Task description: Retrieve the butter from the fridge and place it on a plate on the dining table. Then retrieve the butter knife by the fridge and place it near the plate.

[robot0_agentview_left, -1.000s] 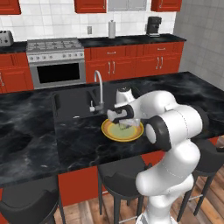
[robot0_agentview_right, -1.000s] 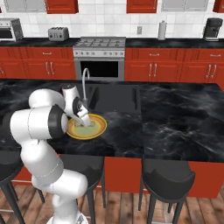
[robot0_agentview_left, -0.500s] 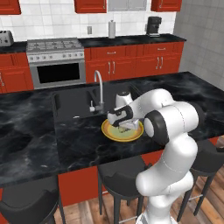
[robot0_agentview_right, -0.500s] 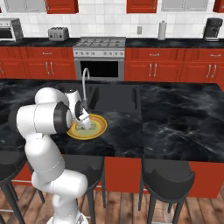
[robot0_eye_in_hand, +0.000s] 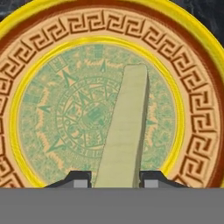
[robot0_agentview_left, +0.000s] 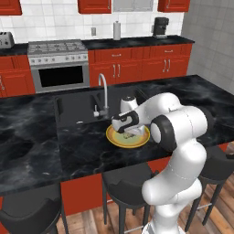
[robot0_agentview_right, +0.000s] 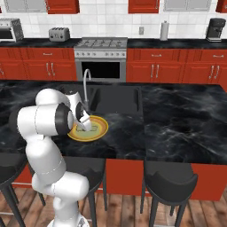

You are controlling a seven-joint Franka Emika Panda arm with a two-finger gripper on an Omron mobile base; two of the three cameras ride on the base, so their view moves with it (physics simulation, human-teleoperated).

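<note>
Our arm folds forward from the base, elbow raised high and forearm angling down, wrist bent so the hand points steeply downward. Our gripper [robot0_eye_in_hand: 116,178] sits low, its two dark fingertips [robot0_eye_in_hand: 78,179] set narrowly apart, one on either side of the butter [robot0_eye_in_hand: 124,131], close against its sides

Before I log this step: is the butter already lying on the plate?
Not yet. The butter is over the plate, between the gripper tips; it is still held.
</note>
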